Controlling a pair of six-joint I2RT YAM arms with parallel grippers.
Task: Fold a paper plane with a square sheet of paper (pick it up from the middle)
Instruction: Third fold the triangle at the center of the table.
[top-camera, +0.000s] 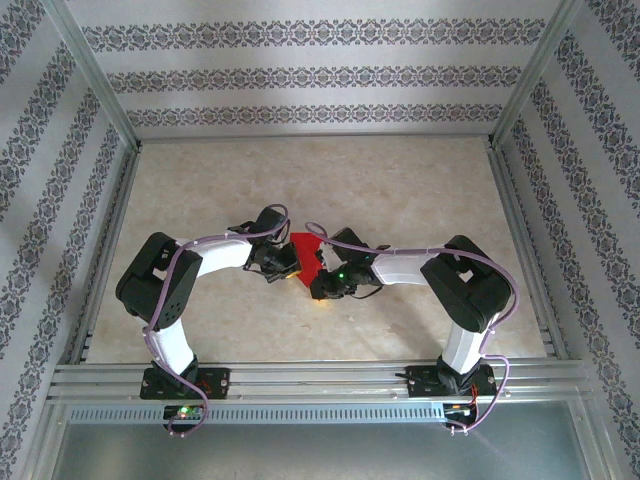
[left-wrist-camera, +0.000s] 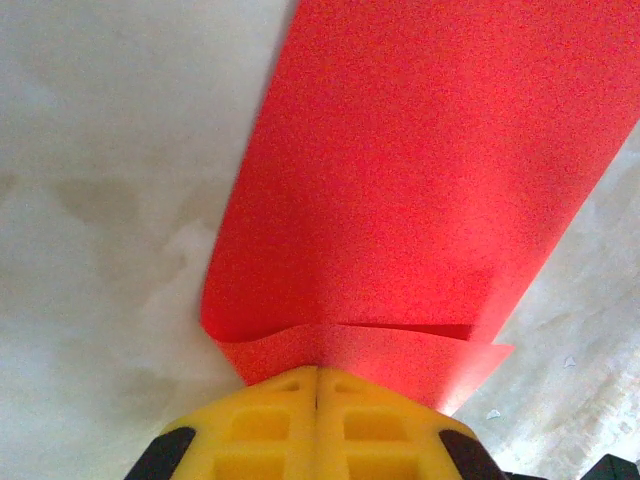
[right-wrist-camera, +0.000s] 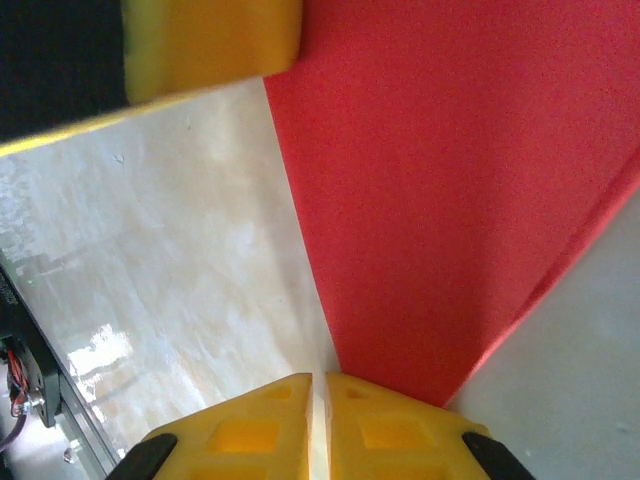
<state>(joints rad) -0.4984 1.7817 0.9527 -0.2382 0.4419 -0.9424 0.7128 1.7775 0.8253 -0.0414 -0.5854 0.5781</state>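
The square sheet of paper (top-camera: 306, 252) is bright red and folded over itself, lying between both grippers at the middle of the table. In the left wrist view its layered near edge (left-wrist-camera: 400, 345) runs into my left gripper (left-wrist-camera: 318, 368), whose yellow jaws are shut on it. My left gripper (top-camera: 284, 264) sits at the paper's left side. My right gripper (top-camera: 322, 290) is at the paper's near tip. Its jaws (right-wrist-camera: 318, 378) stand shut to a thin slit that shows only table. The paper's narrow end (right-wrist-camera: 420, 340) runs under its right finger (right-wrist-camera: 400, 425).
A pale marbled tabletop (top-camera: 400, 190) lies inside a metal frame with patterned walls. A rail (top-camera: 320, 375) crosses the near edge by the arm bases. A yellow finger of the left gripper (right-wrist-camera: 210, 45) shows at the top of the right wrist view.
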